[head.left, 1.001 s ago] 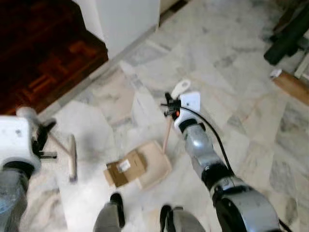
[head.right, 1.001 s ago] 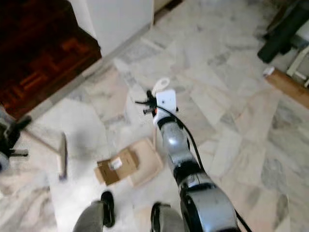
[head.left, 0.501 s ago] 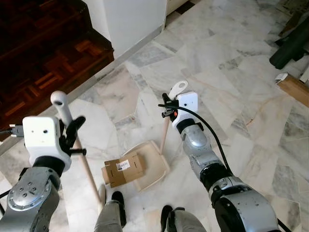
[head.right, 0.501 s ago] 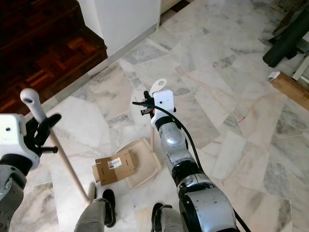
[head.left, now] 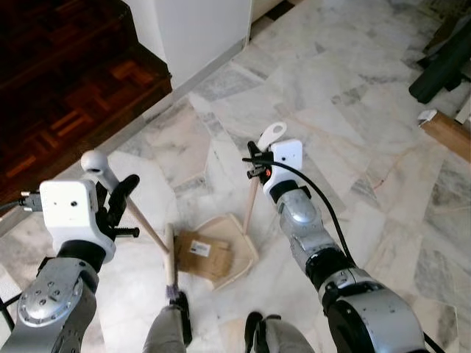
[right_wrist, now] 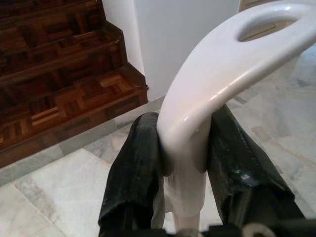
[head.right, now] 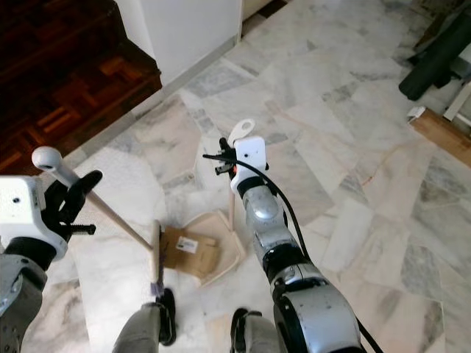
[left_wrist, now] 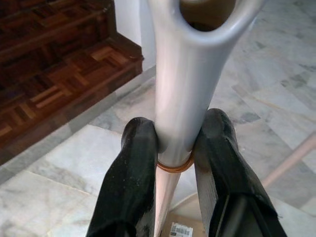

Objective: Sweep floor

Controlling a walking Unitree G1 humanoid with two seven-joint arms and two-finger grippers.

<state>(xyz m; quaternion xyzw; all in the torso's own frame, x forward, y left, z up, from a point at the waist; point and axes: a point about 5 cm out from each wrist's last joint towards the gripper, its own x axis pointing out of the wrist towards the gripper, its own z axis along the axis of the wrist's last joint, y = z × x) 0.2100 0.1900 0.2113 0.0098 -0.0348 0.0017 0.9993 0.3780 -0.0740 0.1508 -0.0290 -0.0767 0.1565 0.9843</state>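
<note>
On the marble floor point(head.left: 353, 110), left tool point(left_wrist: 174, 148) gripping broom point(head.left: 151, 232), right tool point(right_wrist: 183, 148) gripping dustpan point(head.left: 237, 246), cardboard piece point(head.left: 204, 254) on it

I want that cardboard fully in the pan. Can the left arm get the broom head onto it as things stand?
Probably yes. The left gripper is clamped on the broom handle, and the broom head already sits at the cardboard's edge, with the dustpan under the cardboard's far side. Nothing lies between them.
</note>
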